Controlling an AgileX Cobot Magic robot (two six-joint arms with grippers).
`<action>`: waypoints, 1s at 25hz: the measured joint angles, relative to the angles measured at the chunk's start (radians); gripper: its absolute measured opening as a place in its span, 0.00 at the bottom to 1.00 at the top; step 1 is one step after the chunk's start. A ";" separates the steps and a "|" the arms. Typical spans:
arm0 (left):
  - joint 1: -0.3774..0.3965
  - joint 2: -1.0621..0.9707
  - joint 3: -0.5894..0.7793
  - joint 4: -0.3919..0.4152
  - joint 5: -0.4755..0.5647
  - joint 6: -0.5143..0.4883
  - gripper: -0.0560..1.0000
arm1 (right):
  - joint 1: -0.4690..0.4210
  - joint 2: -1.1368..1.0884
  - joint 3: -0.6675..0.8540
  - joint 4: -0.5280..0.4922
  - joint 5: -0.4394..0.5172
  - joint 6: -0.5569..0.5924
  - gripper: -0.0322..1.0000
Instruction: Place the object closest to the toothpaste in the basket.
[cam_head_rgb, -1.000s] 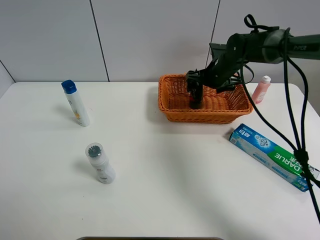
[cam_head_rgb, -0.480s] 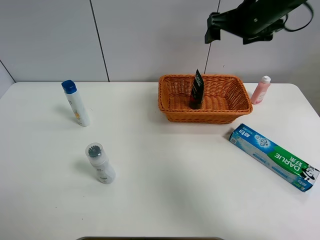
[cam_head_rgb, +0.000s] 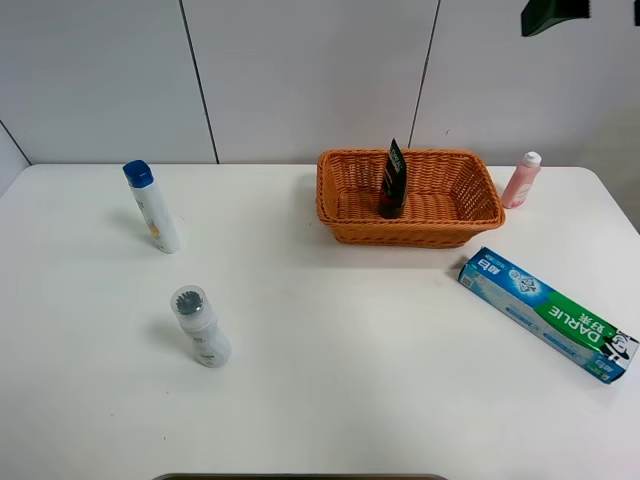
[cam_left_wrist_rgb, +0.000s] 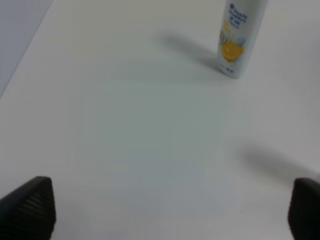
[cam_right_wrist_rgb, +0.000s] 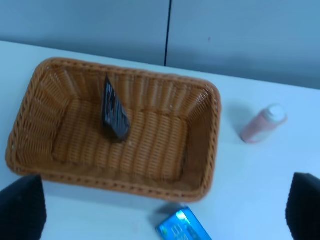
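Inside the basket (cam_head_rgb: 470, 215), near its left half, a black tube (cam_head_rgb: 393, 180) stands upright on its cap, free of the wicker walls. The right wrist view shows the same tube (cam_right_wrist_rgb: 114, 114) resting on the woven floor of the basket (cam_right_wrist_rgb: 200, 185), clear of the walls. It looks light and soft-sided, the kind of tube that dents under a hard squeeze, with a flat crimped top and a stiffer cap end; the firm spot to take hold would be low on the body, just above the cap, across its narrow thickness. Its glossy skin may be a bit slippery.

The toothpaste box (cam_head_rgb: 545, 314) lies flat on the table (cam_head_rgb: 320, 400), just in front of the basket's front right corner. A pink bottle (cam_head_rgb: 521, 180) stands just beside the basket's right end. On the far left stand a white bottle with a blue cap (cam_head_rgb: 152, 206) and, nearer the front, a second white bottle (cam_head_rgb: 201, 326). Nothing crowds the basket opening.

The right gripper (cam_right_wrist_rgb: 160, 210) is high above the basket, its fingertips wide apart at the frame corners and holding nothing. The left gripper (cam_left_wrist_rgb: 170, 210) hovers over bare table, likewise spread wide and empty, though blur makes its fingertips hard to read.
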 joint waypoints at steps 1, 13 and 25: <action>0.000 0.000 0.000 0.000 0.000 0.000 0.94 | 0.000 -0.024 0.000 -0.002 0.017 -0.003 0.99; 0.000 0.000 0.000 0.000 0.000 0.000 0.94 | 0.000 -0.398 -0.001 -0.026 0.130 -0.019 0.99; 0.000 0.000 0.000 0.000 0.000 0.000 0.94 | -0.057 -0.825 0.186 -0.004 0.145 0.032 0.99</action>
